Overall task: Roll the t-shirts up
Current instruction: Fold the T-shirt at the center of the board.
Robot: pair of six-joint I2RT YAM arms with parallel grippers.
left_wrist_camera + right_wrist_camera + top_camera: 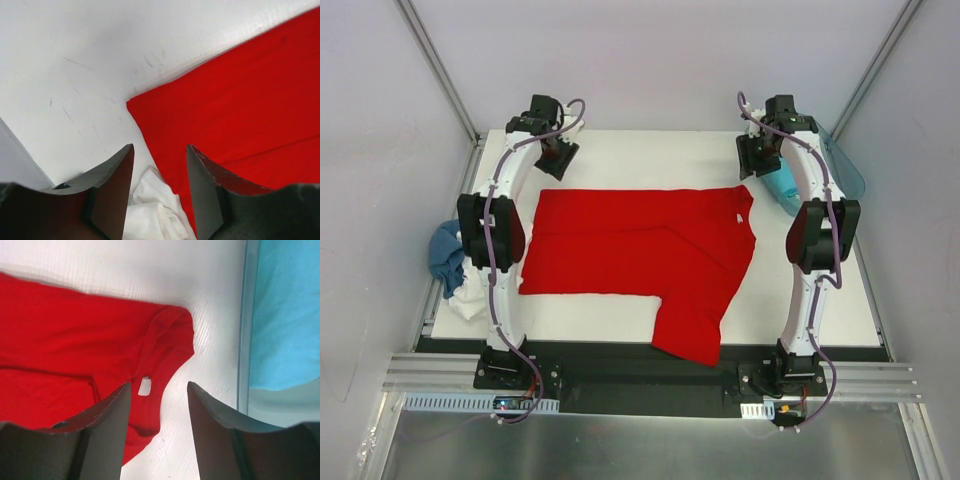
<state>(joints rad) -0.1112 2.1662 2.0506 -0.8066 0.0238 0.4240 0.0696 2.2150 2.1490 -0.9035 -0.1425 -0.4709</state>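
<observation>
Red t-shirt [640,250] lies flat on the white table [650,160], spread between the two arms, collar end toward the right arm. A fold line runs across it lengthwise. Its near-right part reaches over the table's near edge onto the black rail [620,365]

Left gripper [558,158] sits by the shirt's far-left corner. In the left wrist view the jaws are apart with nothing between them, and the red corner lies just past the tips

Right gripper [757,160] sits by the collar at the far-right corner. Jaws also apart, gripping nothing. Neither gripper touches the cloth or the table

Writing: only a small white tag [144,386] inside the collar, seen in the right wrist view between the fingers. Too small to read, no brand or print visible on the shirt itself

Other shirts: blue shirt [446,252] and white shirt [470,298] bunched together at the table's left edge, beside the left arm. Turquoise shirt [285,315] lies inside the translucent teal tub [845,170] at the far right, just beside the right gripper and clear of the red shirt
</observation>
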